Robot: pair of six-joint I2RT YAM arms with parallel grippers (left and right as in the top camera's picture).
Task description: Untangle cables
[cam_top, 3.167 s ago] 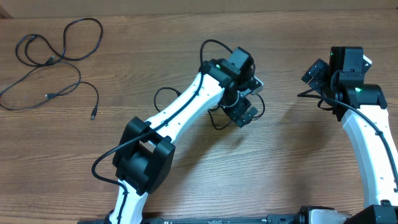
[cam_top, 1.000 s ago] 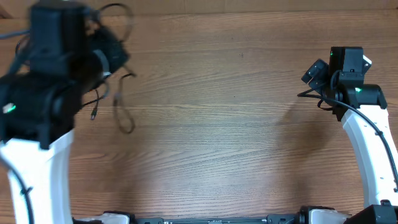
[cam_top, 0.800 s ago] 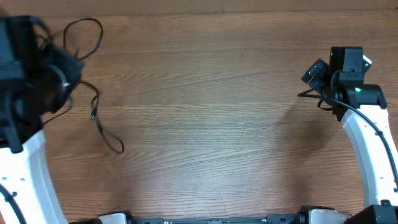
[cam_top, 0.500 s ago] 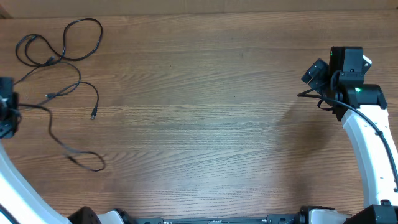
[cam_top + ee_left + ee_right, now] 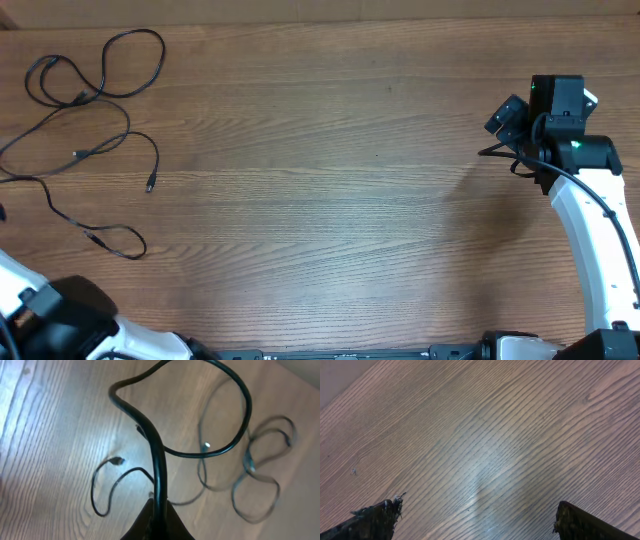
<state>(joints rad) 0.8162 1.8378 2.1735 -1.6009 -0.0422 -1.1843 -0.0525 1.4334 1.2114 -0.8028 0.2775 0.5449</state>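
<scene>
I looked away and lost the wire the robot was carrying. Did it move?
Yes. The wire went from the middle of the table to the left side, ending just below the loose wires, which stayed put.

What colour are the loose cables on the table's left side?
The cables are black, clearest in the overhead view.

Table [image 5: 350, 200] is mid-brown wood with fine darker grain lines running left to right. In the wrist views it goes paler, with a whitish sheen in spots. The cables [image 5: 80, 153] at the far left are all black, just thin squiggles on the brown. Right arm [image 5: 590, 230] is white with black joints and a couple of tiny green lights. Left arm [image 5: 70, 315] in the near-left corner is the same white and black. Right gripper [image 5: 480, 520] has black fingers [image 5: 375, 519], and the left gripper [image 5: 156, 527] looks black too.
</scene>
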